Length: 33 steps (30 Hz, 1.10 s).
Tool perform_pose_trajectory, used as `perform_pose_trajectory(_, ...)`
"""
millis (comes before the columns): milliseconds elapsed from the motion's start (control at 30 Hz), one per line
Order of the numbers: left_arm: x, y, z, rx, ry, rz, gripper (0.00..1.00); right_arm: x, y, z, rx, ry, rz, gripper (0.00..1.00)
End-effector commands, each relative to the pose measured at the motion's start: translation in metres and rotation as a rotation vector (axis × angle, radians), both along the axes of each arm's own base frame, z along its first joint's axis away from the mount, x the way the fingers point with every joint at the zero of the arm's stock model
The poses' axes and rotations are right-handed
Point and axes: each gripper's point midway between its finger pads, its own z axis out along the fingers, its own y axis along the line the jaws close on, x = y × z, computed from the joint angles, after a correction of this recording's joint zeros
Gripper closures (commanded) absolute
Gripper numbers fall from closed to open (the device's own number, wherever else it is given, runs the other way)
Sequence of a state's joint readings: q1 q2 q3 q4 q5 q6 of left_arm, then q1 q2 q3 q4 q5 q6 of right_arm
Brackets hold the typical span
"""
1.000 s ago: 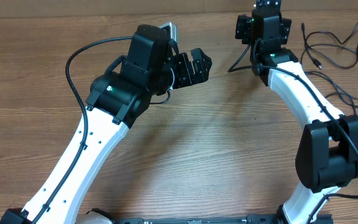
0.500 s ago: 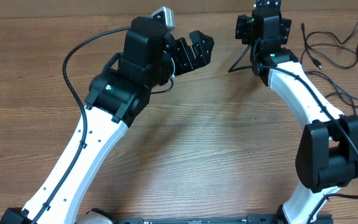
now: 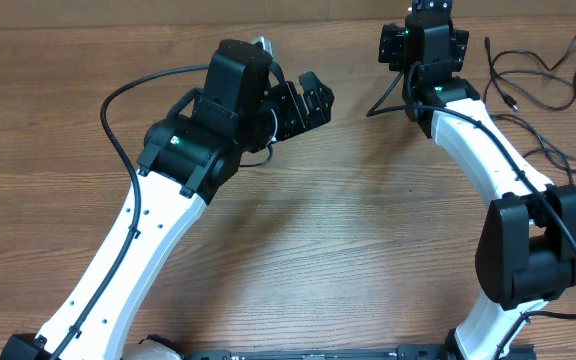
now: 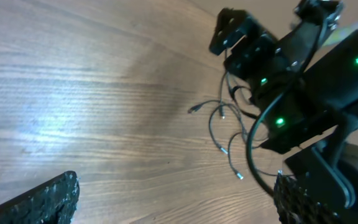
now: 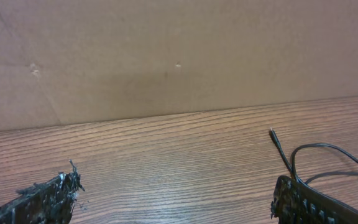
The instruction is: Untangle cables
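Note:
Several thin black cables (image 3: 511, 102) lie spread loose on the wooden table at the right, beside my right arm. The left wrist view shows some of these cables (image 4: 224, 150) with silver-tipped plug ends on the wood below the right arm's black wrist. My left gripper (image 3: 308, 100) hovers open near the table's middle back, left of the cables, with nothing between its fingers (image 4: 48, 199). My right gripper (image 5: 179, 208) is open and empty close to the far edge. One cable (image 5: 279, 148) runs past its right finger (image 5: 316, 205).
A brown cardboard wall (image 5: 179, 56) rises at the table's far edge, right in front of the right gripper. The right arm's white link (image 3: 478, 140) lies between the left gripper and most of the cords. Thick black arm wires (image 3: 118, 130) loop beside the left arm.
My left wrist tipped up toward the far edge, then came back down to about where it was. The right arm and the cables have not moved.

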State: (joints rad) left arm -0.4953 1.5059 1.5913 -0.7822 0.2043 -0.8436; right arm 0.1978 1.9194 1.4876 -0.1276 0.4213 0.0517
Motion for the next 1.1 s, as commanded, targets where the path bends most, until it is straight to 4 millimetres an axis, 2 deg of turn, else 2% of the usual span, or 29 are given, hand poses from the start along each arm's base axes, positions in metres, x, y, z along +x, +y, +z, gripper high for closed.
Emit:
perform_pose_trajectory(0,0.002,0.003,-0.003,0.005,0.017,0.025,0.0,-0.001,-0.001,0.022,0.01,-0.044,0.001,0.0)
perform_pose_trajectory(533,0.002,0.004,-0.005,0.008,0.024,0.025,0.01,-0.001,-0.001,0.022,0.01,-0.044,0.001,0.0)
perform_pose_trajectory(667,-0.01,0.01,-0.019,0.064,0.075,0.003,0.0,-0.001,-0.001,0.022,0.01,-0.044,0.001,0.0)
perform_pose_trajectory(967,-0.02,0.015,-0.03,0.111,0.117,-0.019,0.01,-0.001,-0.001,0.022,0.01,-0.044,0.001,0.0)
perform_pose_trajectory(1067,-0.035,0.023,-0.044,0.172,0.179,-0.047,0.0,-0.001,-0.001,0.022,0.01,-0.044,0.001,0.0)
